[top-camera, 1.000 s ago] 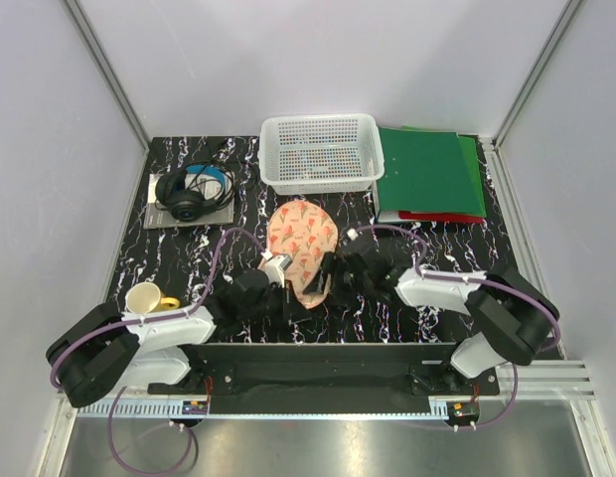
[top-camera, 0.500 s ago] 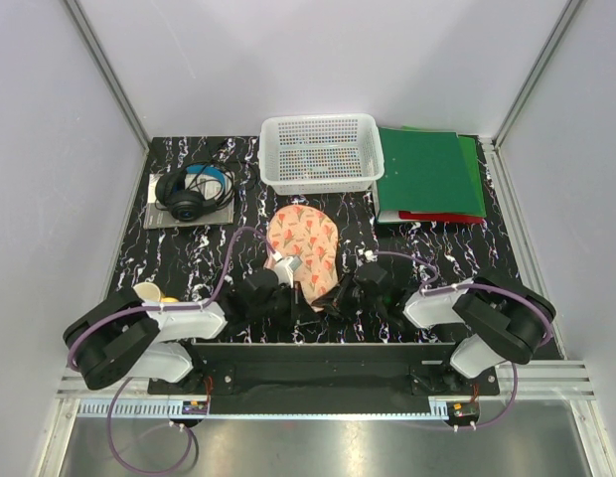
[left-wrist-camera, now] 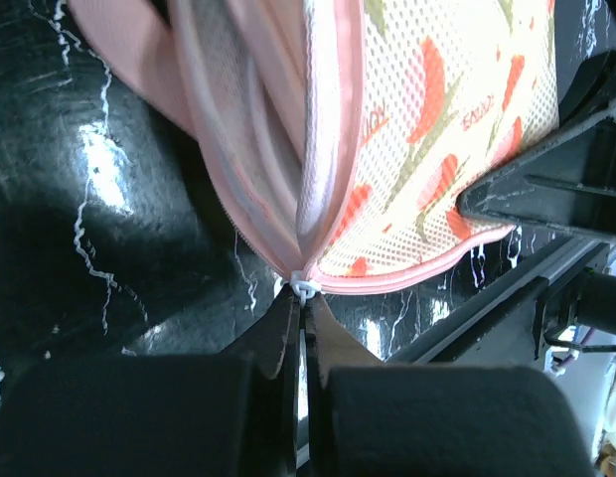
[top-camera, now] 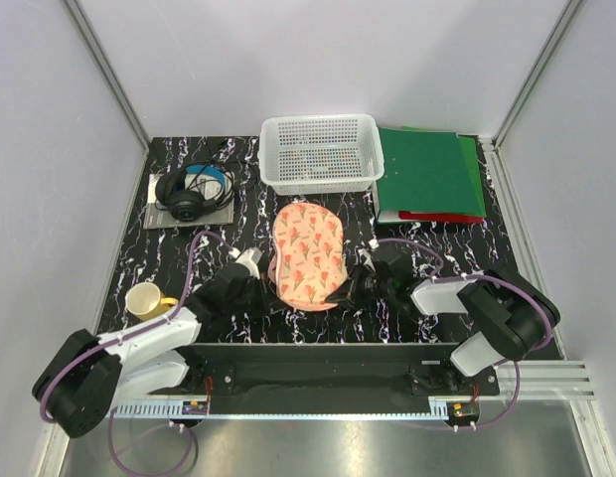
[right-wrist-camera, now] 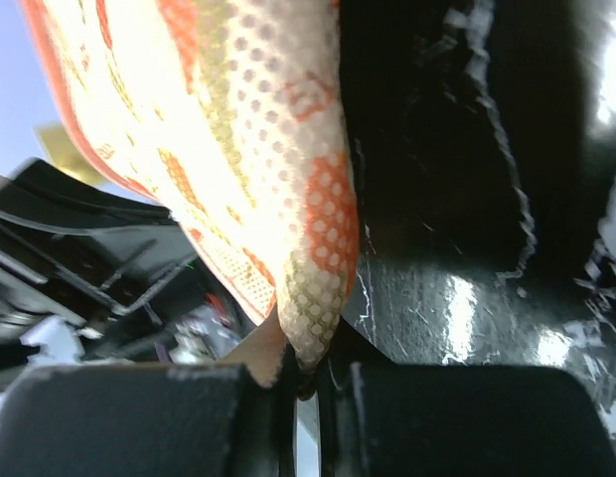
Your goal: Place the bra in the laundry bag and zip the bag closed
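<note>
**Two grippers on the bag, zip not shut yet**

Two pinches going on here. The laundry bag (top-camera: 306, 253) lies flat mid-table (top-camera: 437, 253), just in front of the white basket (top-camera: 320, 151). Our left gripper (left-wrist-camera: 302, 304) is clamped tight on the little white zip pull (left-wrist-camera: 302, 287) at the bag's near-left rim. Our right gripper (right-wrist-camera: 306, 370) is pinched onto the near-right edge of the patterned mesh shell.

The seam gapes above the pull, and in the gap we see salmon-pink folds and a thin strap. We take that for the bra (left-wrist-camera: 233, 129), tucked inside.

We reckon the bag is light and floppy, so it'll bunch or slide if the pull gets dragged with no counter-hold. Best to grab the pull itself plus a firm bit of piped rim, not the loose mesh.
</note>
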Controlling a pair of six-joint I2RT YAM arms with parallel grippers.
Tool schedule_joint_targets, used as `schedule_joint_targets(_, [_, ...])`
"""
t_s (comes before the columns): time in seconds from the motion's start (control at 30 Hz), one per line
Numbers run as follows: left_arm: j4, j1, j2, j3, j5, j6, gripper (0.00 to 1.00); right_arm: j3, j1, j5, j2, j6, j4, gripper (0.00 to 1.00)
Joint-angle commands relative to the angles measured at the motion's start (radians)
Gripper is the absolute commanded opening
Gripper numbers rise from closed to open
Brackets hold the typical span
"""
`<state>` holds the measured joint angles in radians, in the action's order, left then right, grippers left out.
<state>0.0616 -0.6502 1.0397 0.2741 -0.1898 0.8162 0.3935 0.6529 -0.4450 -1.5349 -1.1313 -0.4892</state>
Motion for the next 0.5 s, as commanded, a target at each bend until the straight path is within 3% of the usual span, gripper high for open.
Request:
schedule_joint_targets(0.0, [-0.082, 0.024, -0.046, 0.017, 0.05, -0.072, 0.0, 0.165, -0.03, -0.035, 0.005, 0.307, 0.352, 0.04])
schedule_joint_targets(0.07, [0.002, 0.024, -0.02, 0.011, -0.034, -0.075, 0.0, 0.23, -0.038, 0.0, 0.012, 0.353, 0.403, 0.11])
schedule_joint_targets(0.1, [0.035, 0.017, -0.007, 0.01, -0.063, -0.057, 0.0, 0.251, -0.039, 0.009, 0.01, 0.344, 0.44, 0.22])
schedule_joint_targets(0.13, [0.065, 0.009, 0.003, 0.01, -0.101, -0.043, 0.0, 0.269, -0.039, 0.02, 0.002, 0.334, 0.458, 0.46])
schedule_joint_targets(0.23, [0.156, -0.054, 0.046, 0.028, -0.1, 0.001, 0.0, 0.254, -0.03, 0.008, 0.015, 0.202, 0.399, 0.64])
schedule_joint_targets(0.27, [0.185, -0.074, 0.069, 0.046, -0.094, 0.012, 0.0, 0.167, -0.029, 0.002, 0.027, 0.141, 0.25, 0.77])
schedule_joint_targets(0.3, [0.199, -0.104, 0.083, 0.056, -0.082, 0.032, 0.0, 0.112, -0.024, 0.006, 0.057, 0.001, 0.151, 0.78])
schedule_joint_targets(0.37, [0.236, -0.13, 0.129, 0.085, -0.074, 0.046, 0.0, -0.022, 0.016, 0.04, 0.081, -0.115, -0.059, 0.85])
schedule_joint_targets(0.47, [0.276, -0.164, 0.201, 0.122, -0.08, 0.061, 0.0, -0.079, 0.112, 0.143, 0.104, -0.226, -0.119, 0.88])
